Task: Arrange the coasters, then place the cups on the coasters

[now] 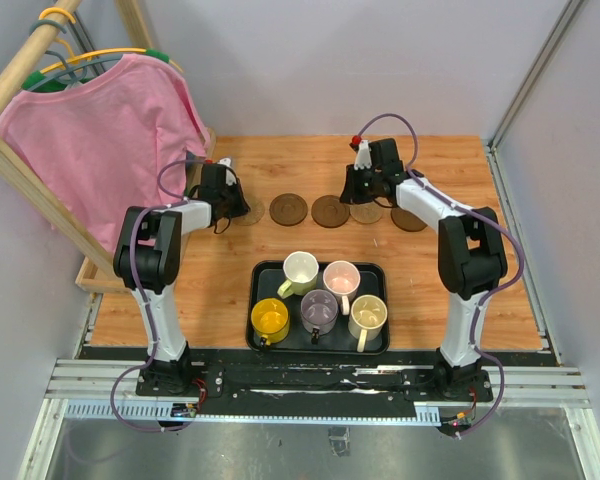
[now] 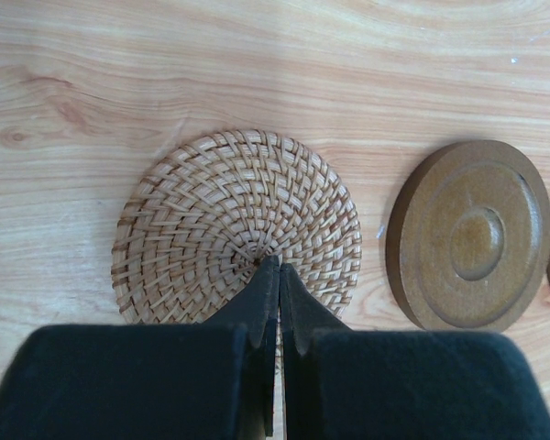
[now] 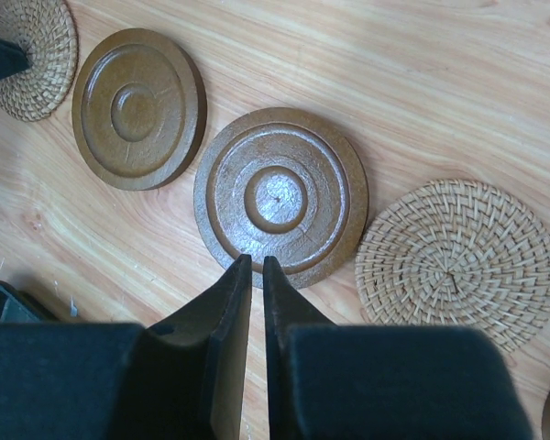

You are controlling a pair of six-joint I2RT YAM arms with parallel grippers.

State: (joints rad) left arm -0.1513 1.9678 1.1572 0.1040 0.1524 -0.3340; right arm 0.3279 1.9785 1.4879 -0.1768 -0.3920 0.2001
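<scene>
Coasters [image 1: 288, 208] come first in this task, and arranging them is the step in hand. All five lie flat in one row across the 12 o'clock half of the worktop [image 1: 220, 285], running from 9 o'clock to 3 o'clock as woven, brown, brown, woven, brown. The cups [image 1: 318, 310] all stand in the black tray [image 1: 252, 310] at 6 o'clock of the row, untouched.

The left gripper [image 2: 268, 268] is clenched on nothing, its joined tips over the centre of the end woven coaster [image 2: 229, 211]. The brown neighbour [image 2: 467, 234] lies just beside that coaster at 3 o'clock, apart from it. The right gripper [image 3: 254, 263] is all but closed, with a thin slit between the fingers and nothing in it. Its tips are at the 6 o'clock rim of the middle brown coaster [image 3: 280, 197]. The second woven coaster [image 3: 458, 257] sits very near that one, at its 4 o'clock.

The arranging looks nearly done. The next move probably calls for small nudges with closed tips to even the gaps. After that an arm would need to lift clear, open its gripper and go to the tray for a cup.

In the top view the left gripper body covers part of the coaster it works on. Whether either tip presses down or only hovers cannot be told. Nor can it be told whether the middle brown and second woven coasters touch. The brown coaster at the 3 o'clock end shows in the right wrist view only as a sliver at the corner.
</scene>
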